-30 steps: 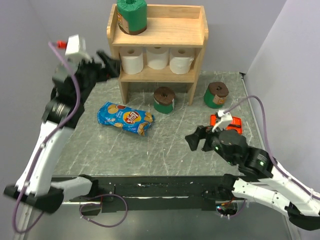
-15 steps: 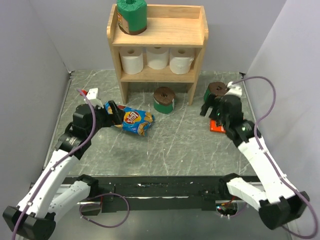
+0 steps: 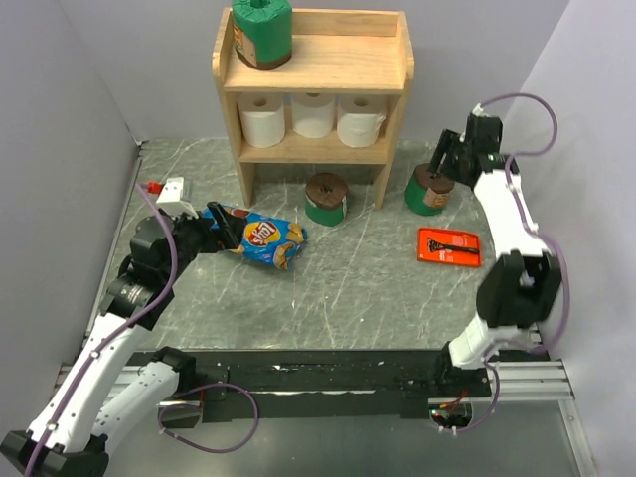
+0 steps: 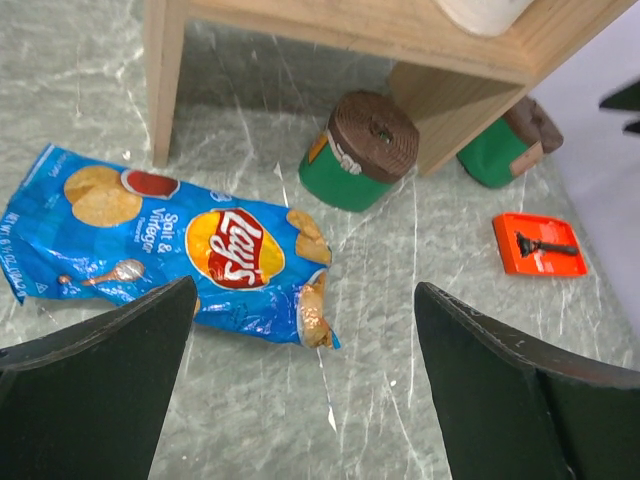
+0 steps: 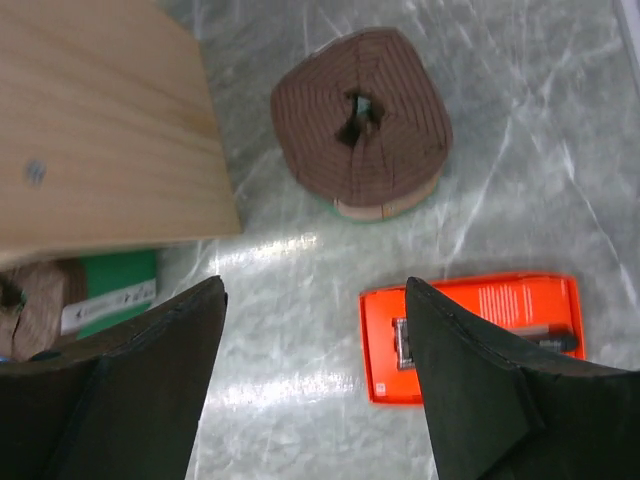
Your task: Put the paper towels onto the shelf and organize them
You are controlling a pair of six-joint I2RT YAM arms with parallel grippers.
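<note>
The right end effector (image 3: 444, 164), jaws spread and empty, has swung away from the orange razor package (image 3: 449, 246) to hover over a green-wrapped paper towel roll (image 3: 428, 191) standing on the bench (image 3: 338, 288) just beside the right leg of the shelf (image 3: 318, 60), seemingly lining up its next pickup.

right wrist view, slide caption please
Open right claw looking down on a green roll beside the shelf, razor pack nearby

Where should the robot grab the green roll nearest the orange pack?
Grip its round sides, coming straight down from above. The roll stands upright, brown end up, free of the shelf, and the open right gripper hangs close above it.
</note>
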